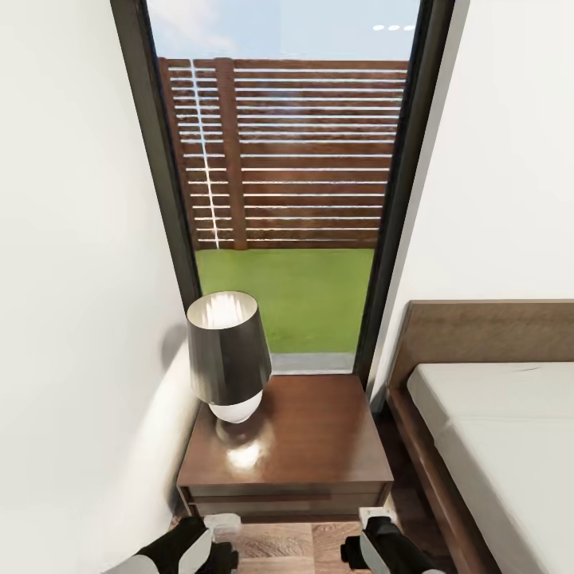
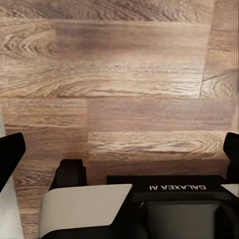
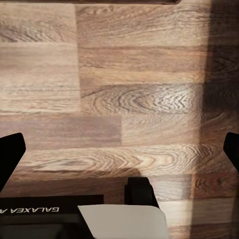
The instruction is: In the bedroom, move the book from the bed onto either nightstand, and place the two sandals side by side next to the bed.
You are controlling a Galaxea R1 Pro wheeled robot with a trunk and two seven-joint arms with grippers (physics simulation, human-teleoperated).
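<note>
The nightstand [image 1: 307,446] is seen straight ahead against the window, carrying a dark-shaded lamp [image 1: 226,359] on its left rear corner. The bed [image 1: 494,430] lies just beside it on the right. Left tool [image 2: 119,154] and right tool [image 3: 119,149] are spread wide above wood-plank floor [image 2: 119,74].

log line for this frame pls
phase: facing nightstand | lamp on it, no book | bed to right | left gripper open | right gripper open
</note>
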